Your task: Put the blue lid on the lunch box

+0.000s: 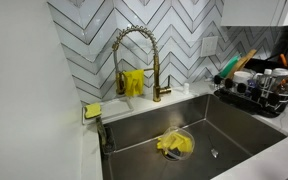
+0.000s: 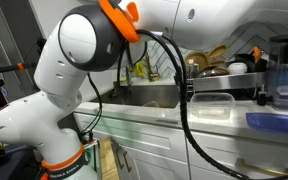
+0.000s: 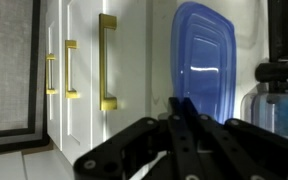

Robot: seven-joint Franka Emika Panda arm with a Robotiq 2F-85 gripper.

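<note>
The blue lid (image 3: 203, 68) lies flat in the wrist view, its rim pinched between the fingers of the gripper (image 3: 181, 110), whose jaws are drawn narrow around it. In an exterior view the blue lid (image 2: 273, 122) shows at the far right, lying roughly flat above the counter's front edge, near a clear lunch box (image 2: 212, 106) that sits on the white counter (image 2: 154, 118). The white robot arm (image 2: 74, 50) fills the foreground there. Left of the lid in the wrist view are white cabinet doors (image 3: 84, 120) with gold handles (image 3: 107, 60). In an exterior view a steel sink (image 1: 234, 125) holds a yellow cloth (image 1: 174, 145), a gold faucet (image 1: 134, 45) arches before chevron tile (image 1: 84, 40), and a black dish rack (image 1: 256, 95) stands beside the basin.
</note>
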